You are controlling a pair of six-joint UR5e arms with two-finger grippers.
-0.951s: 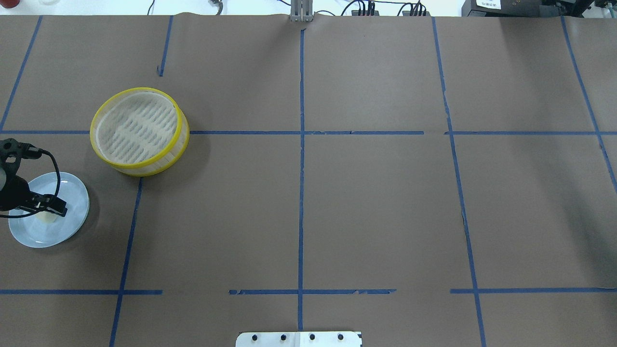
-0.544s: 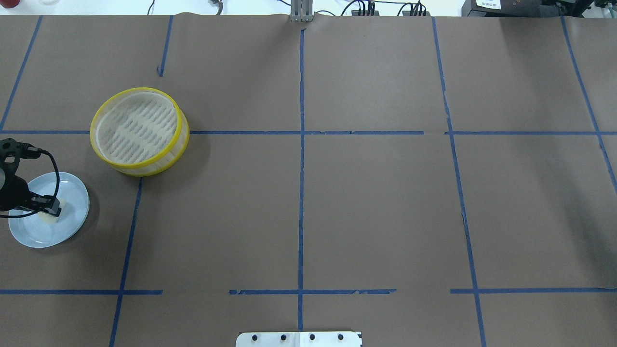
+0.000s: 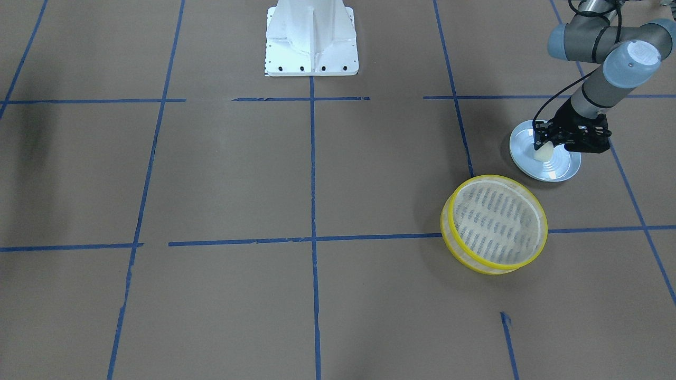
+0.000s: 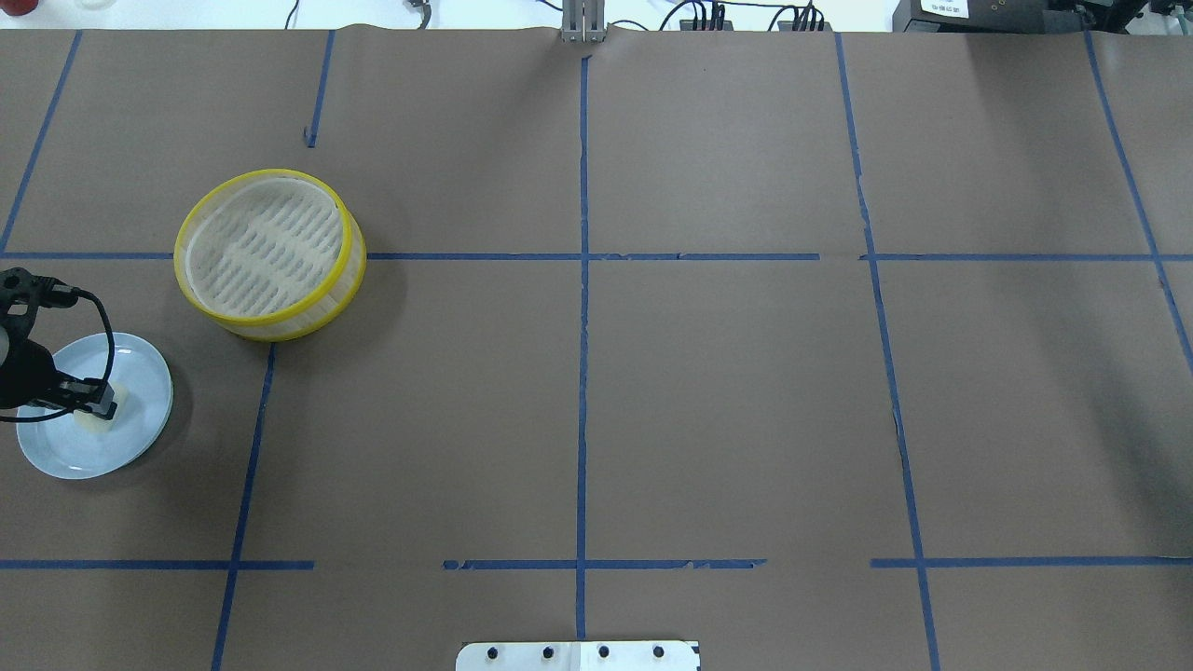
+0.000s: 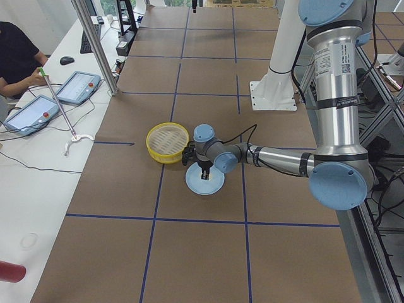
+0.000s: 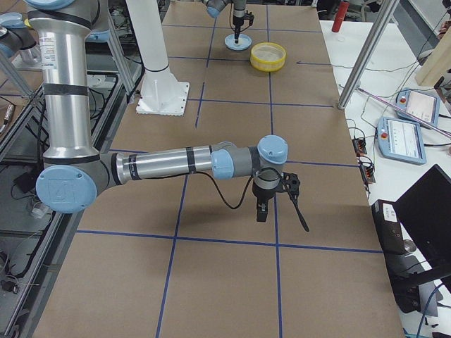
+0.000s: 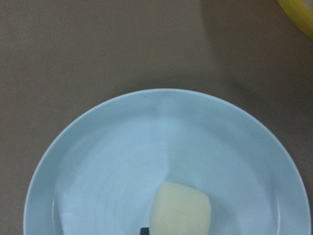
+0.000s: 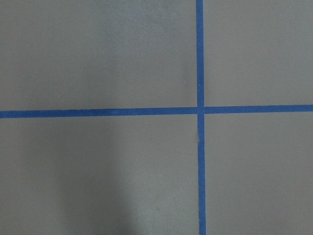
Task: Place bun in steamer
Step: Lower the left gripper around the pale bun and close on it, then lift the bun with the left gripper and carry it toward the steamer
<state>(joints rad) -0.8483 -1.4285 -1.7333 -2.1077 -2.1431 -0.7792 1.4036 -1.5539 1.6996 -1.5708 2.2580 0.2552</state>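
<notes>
The cream-white bun (image 4: 93,421) lies on a pale blue plate (image 4: 140,373) at the table's left edge. My left gripper (image 4: 98,403) points down onto the plate, closing on the bun, which still rests on the plate. The front view shows the bun (image 3: 543,153) under the left gripper (image 3: 546,143). The left wrist view shows the bun (image 7: 181,210) low on the plate (image 7: 122,147). The yellow-rimmed steamer (image 4: 289,326) stands empty beyond the plate. My right gripper (image 6: 262,211) hangs over bare table far to the right; I cannot tell whether it is open or shut.
The robot's white base plate (image 4: 578,655) sits at the near middle edge. Blue tape lines cross the brown table. In the left side view a metal post (image 5: 95,44) and an operator (image 5: 16,57) with tablets stand at the table's far side.
The left gripper's fingers have drawn together on the bun. The steamer and plate have not moved.
</notes>
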